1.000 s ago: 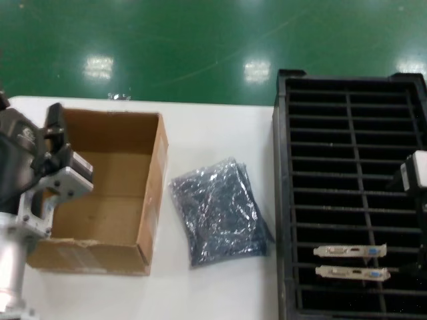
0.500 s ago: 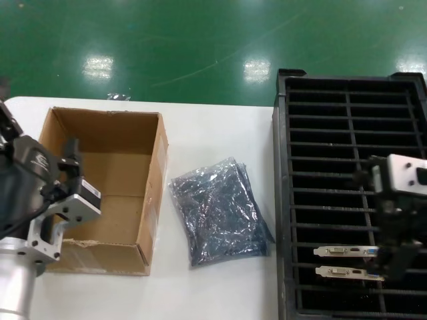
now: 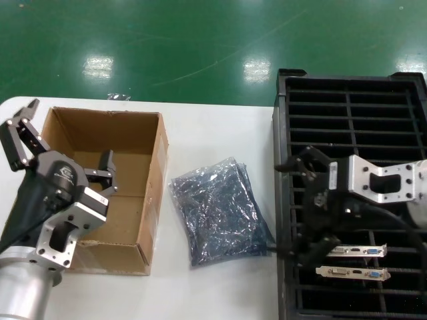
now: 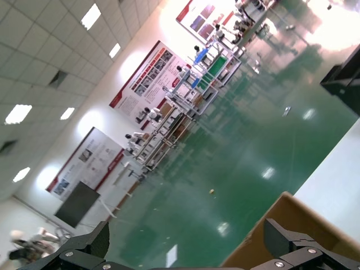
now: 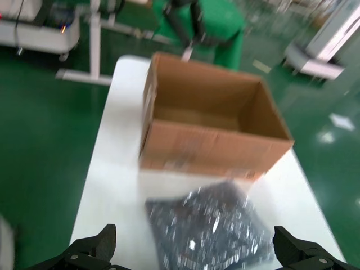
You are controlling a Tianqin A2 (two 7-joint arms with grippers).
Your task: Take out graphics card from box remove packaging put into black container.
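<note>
The brown box stands open on the left of the white table, its inside showing bare. The crinkly grey-silver packaging lies flat between the box and the black container. Two graphics cards stand in near slots of the container, silver brackets up. My left gripper hovers open over the box's left wall, holding nothing. My right gripper is open over the container's left edge, facing the packaging. The right wrist view also shows the box beyond the bag.
The white table runs from the box to the container, with green floor behind it. The left wrist view looks out over the box's rim to the workshop hall.
My right arm has swung left from the container's right side to its left edge, beside the packaging. My left arm has turned, and its open fingers now show over the box.
</note>
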